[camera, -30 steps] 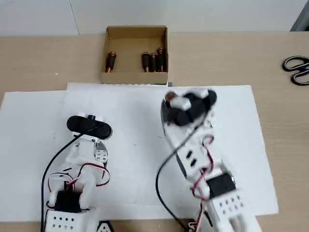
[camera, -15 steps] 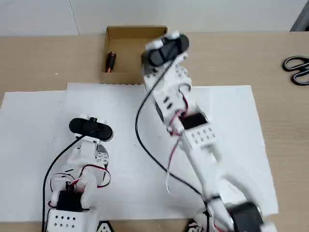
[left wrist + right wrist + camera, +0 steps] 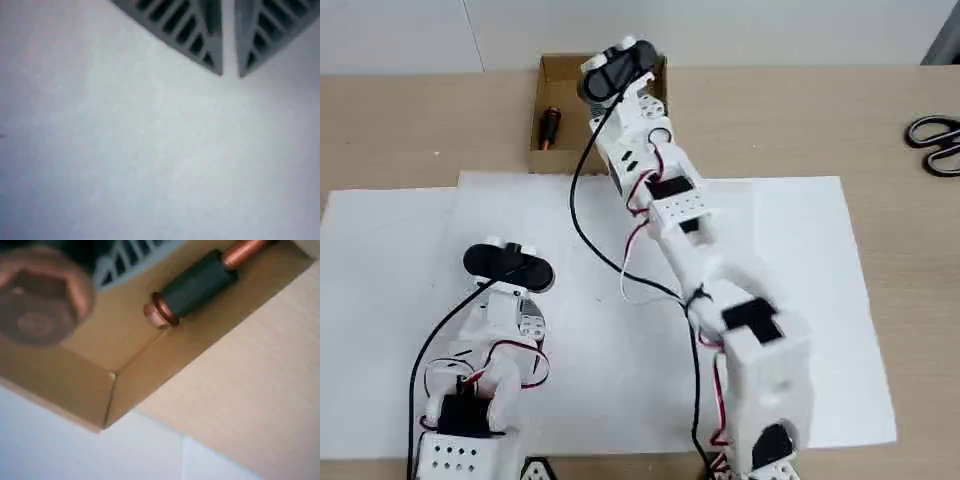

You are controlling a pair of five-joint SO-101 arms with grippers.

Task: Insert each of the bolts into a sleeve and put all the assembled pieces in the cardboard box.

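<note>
A: Layout?
B: Bench [image 3: 420,120] carries paper [image 3: 800,260] and box [image 3: 560,160].
A: Fingers?
B: Right fingers [image 3: 127,262] over the box, clamped on a bolt [image 3: 35,305]. Left fingers [image 3: 210,45] over paper, nearly together, a slit between.
A: Boxed?
B: A sleeved bolt [image 3: 196,284] lies inside, against a wall.

Soft, even light falls from above on the desk [image 3: 800,110]; the white paper sheet [image 3: 420,260] is evenly bright; shadows are faint. Inside the cardboard box [image 3: 165,365] the near wall lies in mild shade.

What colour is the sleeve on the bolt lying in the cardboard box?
The sleeve is black, over a copper-coloured bolt. The right wrist view shows it best.
</note>
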